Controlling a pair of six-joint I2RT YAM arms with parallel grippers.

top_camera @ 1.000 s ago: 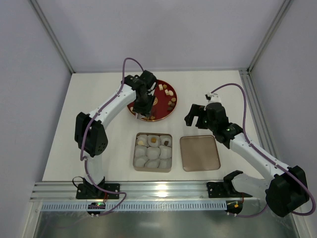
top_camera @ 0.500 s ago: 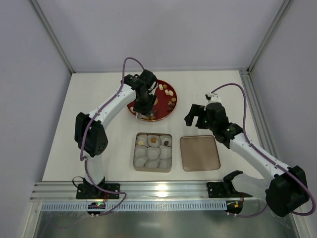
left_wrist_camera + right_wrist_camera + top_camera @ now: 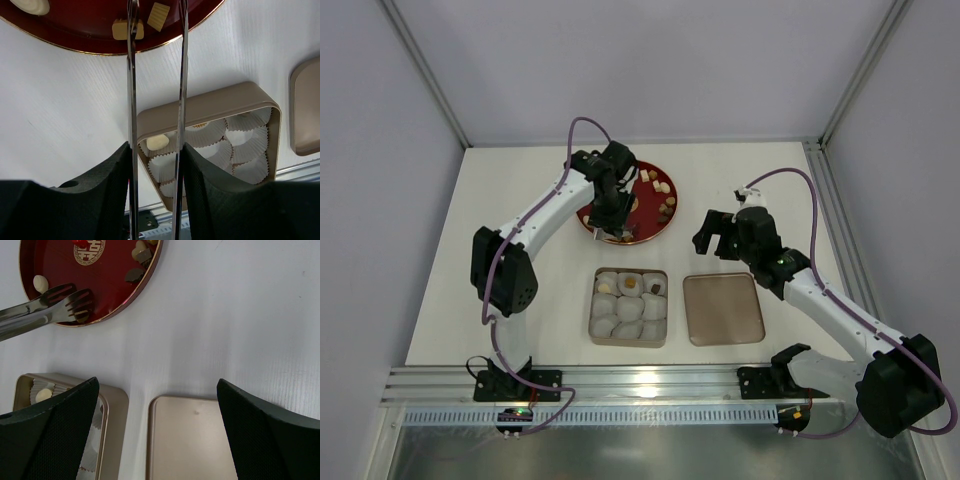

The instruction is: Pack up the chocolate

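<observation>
Tabletop (image 3: 225, 315) unchanged: left fingers (image 3: 100, 190) clamp tongs (image 3: 131, 100) over plate (image 3: 112, 270), perhaps touching chocolate (image 3: 81, 316); right fingers (image 3: 50, 440) spread.

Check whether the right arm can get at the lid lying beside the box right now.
Probably yes. The right gripper hangs open just beyond the lid, which lies bare with nothing on it. The left gripper and its tongs are over the plate, out of the way.
</observation>
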